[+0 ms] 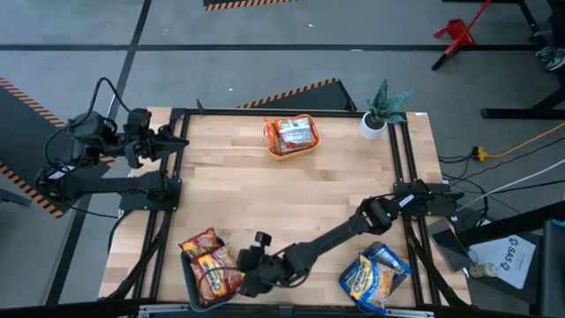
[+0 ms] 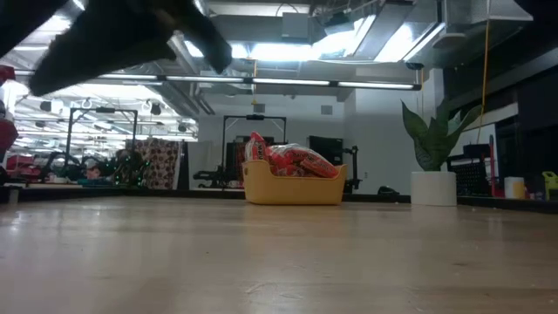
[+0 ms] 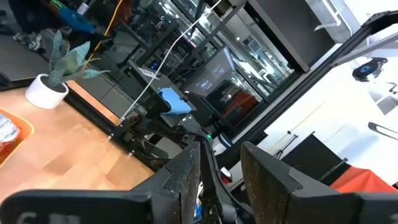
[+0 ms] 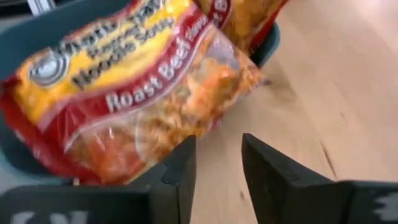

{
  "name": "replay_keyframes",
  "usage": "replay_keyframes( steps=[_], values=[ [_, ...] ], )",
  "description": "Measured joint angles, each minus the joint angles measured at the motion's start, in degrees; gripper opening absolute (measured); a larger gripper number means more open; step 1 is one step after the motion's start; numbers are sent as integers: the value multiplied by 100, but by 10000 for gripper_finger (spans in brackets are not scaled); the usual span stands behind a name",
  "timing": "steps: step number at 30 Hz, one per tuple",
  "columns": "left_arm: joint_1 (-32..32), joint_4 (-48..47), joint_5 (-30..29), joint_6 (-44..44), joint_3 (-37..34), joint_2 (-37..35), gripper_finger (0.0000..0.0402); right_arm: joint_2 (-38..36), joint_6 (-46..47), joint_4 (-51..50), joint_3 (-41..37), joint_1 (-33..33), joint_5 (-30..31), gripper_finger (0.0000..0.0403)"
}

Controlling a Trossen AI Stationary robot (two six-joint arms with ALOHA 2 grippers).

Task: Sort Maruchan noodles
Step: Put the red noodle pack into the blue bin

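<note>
- Here, at the table's left edge, the left gripper [image 1: 172, 141] waits over the dark frame rail, well apart from every packet; its wrist view shows the fingers [image 3: 186, 177] with a narrow gap and nothing between them.
- Near the front edge, left of centre, a dark teal bin [image 1: 188, 278] holds orange-yellow Maruchan noodles [image 1: 210, 265], the packets piled above its rim and one hanging over the side.
- Just beside that bin, the right gripper [image 1: 252, 281] hovers low over the table [image 1: 265, 194], its arm stretched across from the right rail. In the right wrist view a "Roast Beef" packet [image 4: 137, 93] lies just ahead of the fingertips [image 4: 180, 165], which stand a little apart with only bare wood between them; whether they touch the packet is hard to tell.
- At the back, about centre, an orange-yellow bin [image 1: 291, 152] holds red-silver packets [image 1: 293, 132]; the low view shows them heaped above its rim [image 2: 293, 188].
- Right of it, at the back corner, a potted plant [image 1: 381, 110] stands in a white pot.
- At the front right, blue-white packets [image 1: 375, 278] lie stacked in a bin, partly past the right arm's base.
- In the low view, a dark blurred arm [image 2: 113, 39] fills the upper left and hides the room there.
</note>
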Motion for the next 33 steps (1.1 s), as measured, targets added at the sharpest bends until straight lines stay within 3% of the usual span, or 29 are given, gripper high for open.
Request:
replay_keyframes(
  steps=[5,12,23,30,33],
  values=[
    [-1,-1,-6,-2,0,2,112,96,-298,297,0,-56,-223,95],
    [-1,1,-137,-2,0,0,112,277,-975,1322,7,-86,-1097,80],
    [-1,-19,-562,-2,0,2,112,288,-2161,1655,99,-93,-1593,62],
    [-1,-238,-550,-337,7,6,112,172,-1944,1047,94,-20,-1366,62],
    [-1,-729,-355,-455,7,6,112,-68,-1452,332,107,118,-603,62]
  ],
)
